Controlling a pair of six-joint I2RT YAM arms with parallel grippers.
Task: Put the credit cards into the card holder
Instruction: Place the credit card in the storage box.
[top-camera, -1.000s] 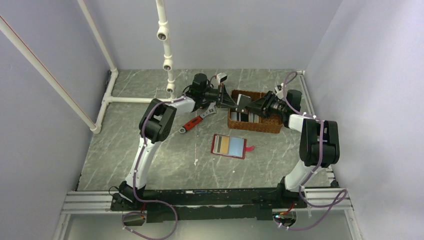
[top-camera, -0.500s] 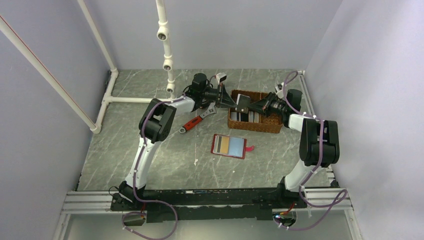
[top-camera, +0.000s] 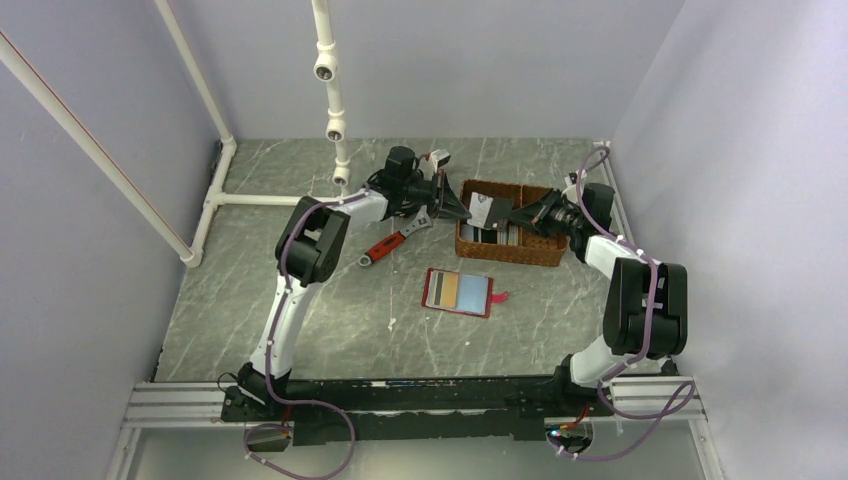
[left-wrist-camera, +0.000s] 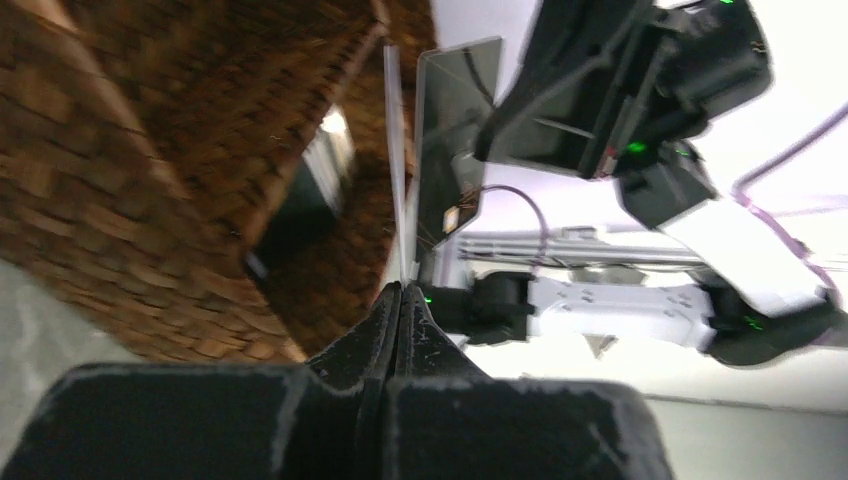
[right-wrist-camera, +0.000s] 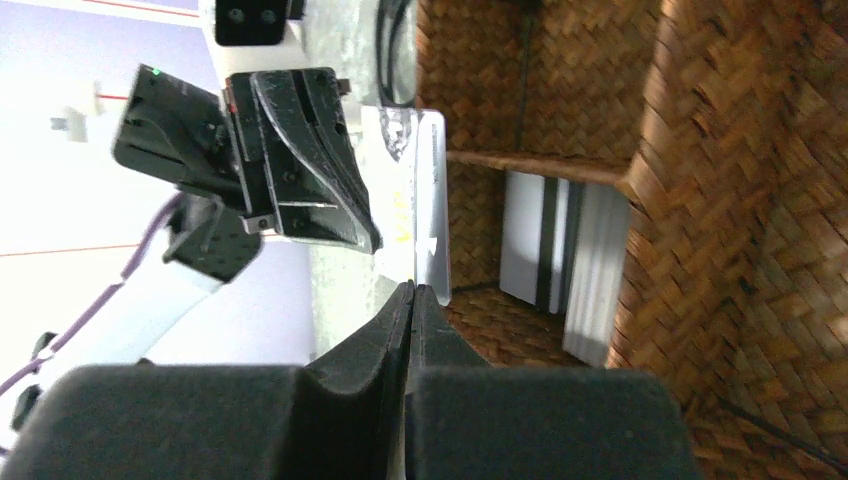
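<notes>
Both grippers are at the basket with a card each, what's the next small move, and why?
Probably open the left gripper. It looks shut on the white card above the wicker basket, and the right gripper on a separate dark card.

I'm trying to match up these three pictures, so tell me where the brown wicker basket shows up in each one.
Top external: the wicker basket sits right of centre, toward the far side.
Left wrist: the wicker basket fills the left and top.
Right wrist: the wicker basket fills the right half.
Shared landmark: the held white card above it, edge-on in the left wrist view, face showing in the right.
</notes>
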